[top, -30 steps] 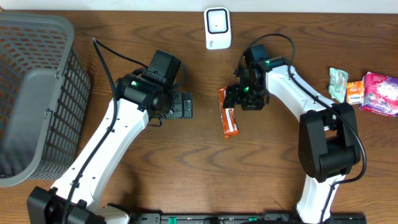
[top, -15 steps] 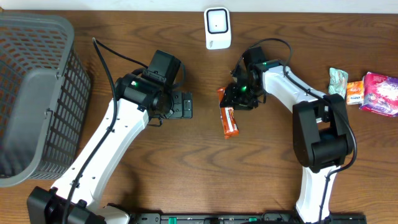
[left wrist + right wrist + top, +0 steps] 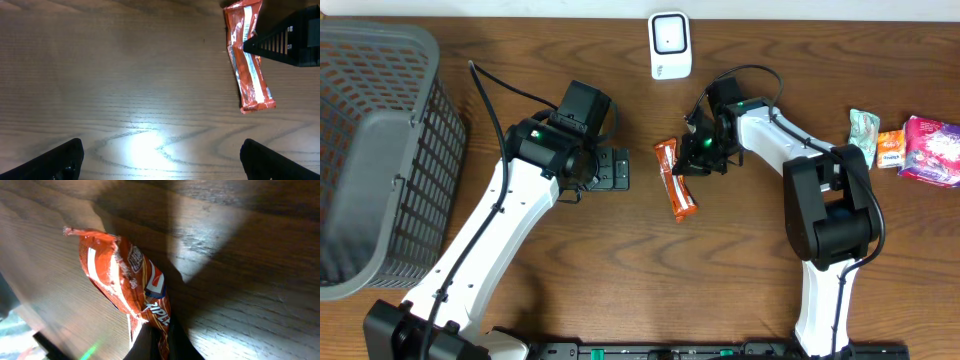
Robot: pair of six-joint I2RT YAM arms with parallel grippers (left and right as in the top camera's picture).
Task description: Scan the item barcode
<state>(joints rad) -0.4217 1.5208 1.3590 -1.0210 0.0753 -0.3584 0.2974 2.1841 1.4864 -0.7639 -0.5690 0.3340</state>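
One snack bar (image 3: 677, 188) now pinched in the right gripper (image 3: 690, 165) jaws and dragged left; left gripper (image 3: 617, 168) jaws stay spread. Scanner (image 3: 670, 45) next, I'd guess.

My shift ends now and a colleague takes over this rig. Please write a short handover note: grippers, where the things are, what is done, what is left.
Left gripper: open and empty, over the brown wooden table, to the left of the bar.
Right gripper: shut on the orange foil-wrapped snack bar, pinching it near the middle.
White box-shaped barcode scanner: at the far edge of the table, beyond the bar.
Done: the bar is gripped. I cannot tell if it is lifted.
Left: bring the bar to the scanner with its barcode facing the scanner. No barcode shows in these views.
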